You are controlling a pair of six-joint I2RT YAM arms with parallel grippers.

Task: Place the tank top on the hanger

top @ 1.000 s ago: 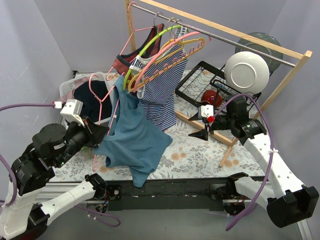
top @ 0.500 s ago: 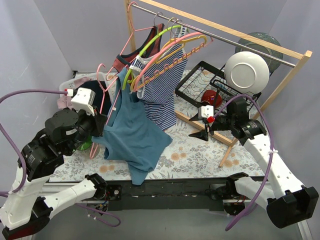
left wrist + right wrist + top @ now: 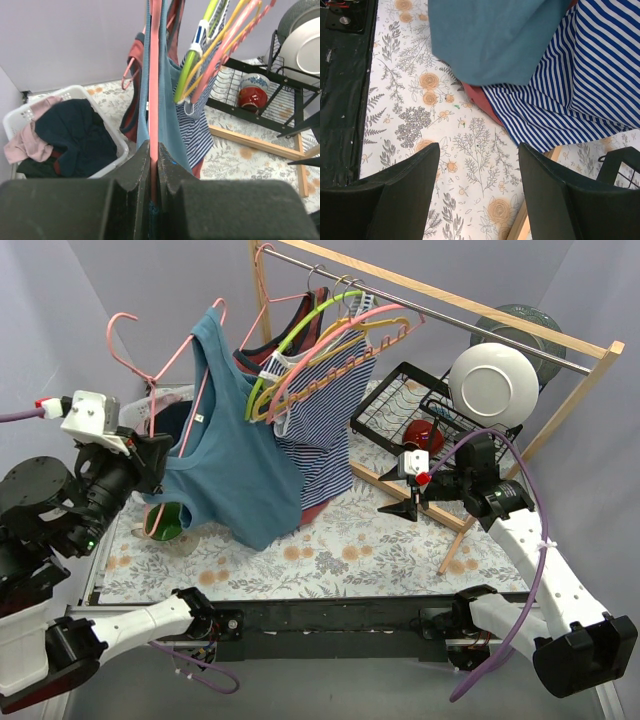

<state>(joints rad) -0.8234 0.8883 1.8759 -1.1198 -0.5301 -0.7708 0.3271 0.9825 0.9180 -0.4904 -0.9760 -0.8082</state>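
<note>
**Floral tabletop, grey walls: tank top hangs on a pink hanger held in the air**

The tank top [image 3: 235, 460] hangs on the hanger [image 3: 155, 75], up off the table and to the left of the clothes rail [image 3: 450, 315]. One strap reaches the hanger's upper shoulder. The hanger's lower end sticks out past the fabric, but I cannot tell how the other strap sits. The hem covers the lower part of a red top [image 3: 250, 365] and overlaps the near edge of the striped top [image 3: 325, 410], both on the rail. A green hanger [image 3: 300, 335], a yellow hanger [image 3: 385, 325] and other pink ones are crowded among them.

A small green object low behind the hem is too covered to name.

The white laundry basket [image 3: 65, 91] stands behind the tank top. It holds a dark navy garment and a pale pink one. From above it is mostly hidden.

On the right, the black dish rack [image 3: 385, 405] holds a white plate [image 3: 492, 385] on edge and a red patterned cup [image 3: 252, 95].

The left gripper [image 3: 154, 150] is pressed together on the hanger's bar, with teal fabric at its fingertips. The right gripper [image 3: 479, 150] is spread wide and holds nothing. It hangs over the floral cloth [image 3: 380, 560], well apart from the tank top.
</note>
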